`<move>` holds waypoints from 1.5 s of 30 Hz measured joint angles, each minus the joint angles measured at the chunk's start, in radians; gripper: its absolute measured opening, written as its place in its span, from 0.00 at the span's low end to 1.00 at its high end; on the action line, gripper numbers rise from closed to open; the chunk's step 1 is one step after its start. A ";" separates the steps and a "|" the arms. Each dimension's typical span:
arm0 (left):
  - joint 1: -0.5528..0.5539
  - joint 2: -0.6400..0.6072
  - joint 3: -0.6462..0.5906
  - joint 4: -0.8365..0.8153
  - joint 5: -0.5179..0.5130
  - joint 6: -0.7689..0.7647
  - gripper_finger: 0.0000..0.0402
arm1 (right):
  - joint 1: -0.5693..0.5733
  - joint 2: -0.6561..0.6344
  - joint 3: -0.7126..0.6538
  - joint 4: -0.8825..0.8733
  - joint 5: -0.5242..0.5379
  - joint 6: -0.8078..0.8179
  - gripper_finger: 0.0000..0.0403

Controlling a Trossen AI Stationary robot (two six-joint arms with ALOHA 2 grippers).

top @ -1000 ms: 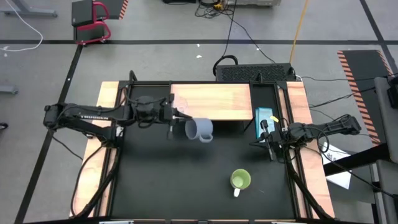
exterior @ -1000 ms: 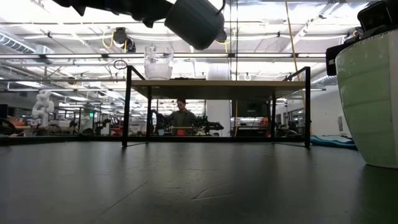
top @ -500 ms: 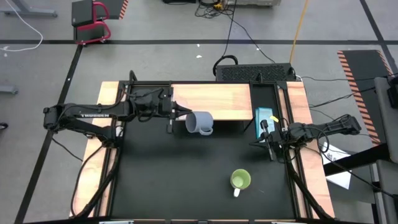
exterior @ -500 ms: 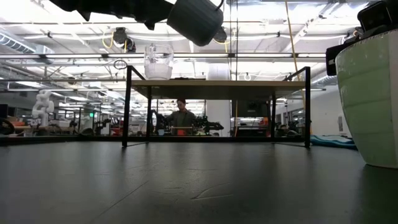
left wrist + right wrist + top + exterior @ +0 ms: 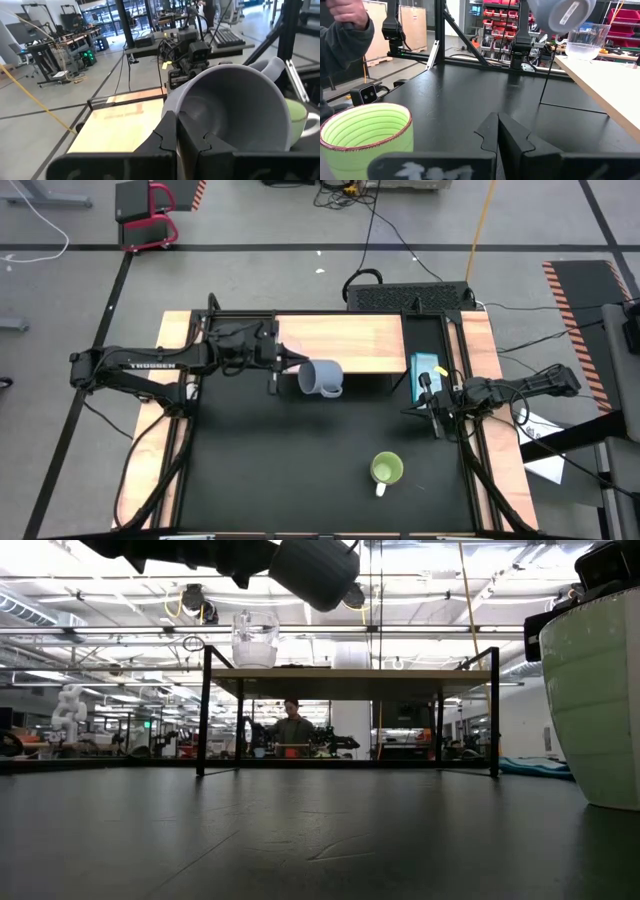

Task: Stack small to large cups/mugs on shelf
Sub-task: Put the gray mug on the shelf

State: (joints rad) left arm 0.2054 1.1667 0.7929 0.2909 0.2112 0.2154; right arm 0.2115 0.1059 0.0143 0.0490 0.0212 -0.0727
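White capital letters reading "TROSSEN" run along the side of the left arm (image 5: 135, 366) in the high view, printed on its dark forearm link. No other lettering, label, number or sign can be read in any of the views; markings on the far room's equipment and bins are too small to make out.
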 joint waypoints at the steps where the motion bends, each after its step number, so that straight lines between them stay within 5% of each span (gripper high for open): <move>1: 0.000 0.000 0.000 0.007 0.000 -0.009 0.00 | 0.000 0.000 0.000 0.000 0.000 0.000 0.00; 13: 0.000 0.000 0.009 0.089 0.000 -0.015 0.00 | 0.000 0.000 0.000 0.000 0.000 -0.018 0.00; 32: 0.054 0.224 0.382 -0.116 0.026 0.000 0.00 | 0.000 0.007 0.000 -0.014 0.000 -0.014 0.00; 45: 0.102 0.250 0.413 -0.173 0.033 -0.007 0.00 | 0.000 0.007 0.000 -0.018 -0.001 -0.001 0.00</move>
State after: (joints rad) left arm 0.3073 1.4166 1.2060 0.1177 0.2447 0.2085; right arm 0.2115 0.1131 0.0143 0.0307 0.0204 -0.0738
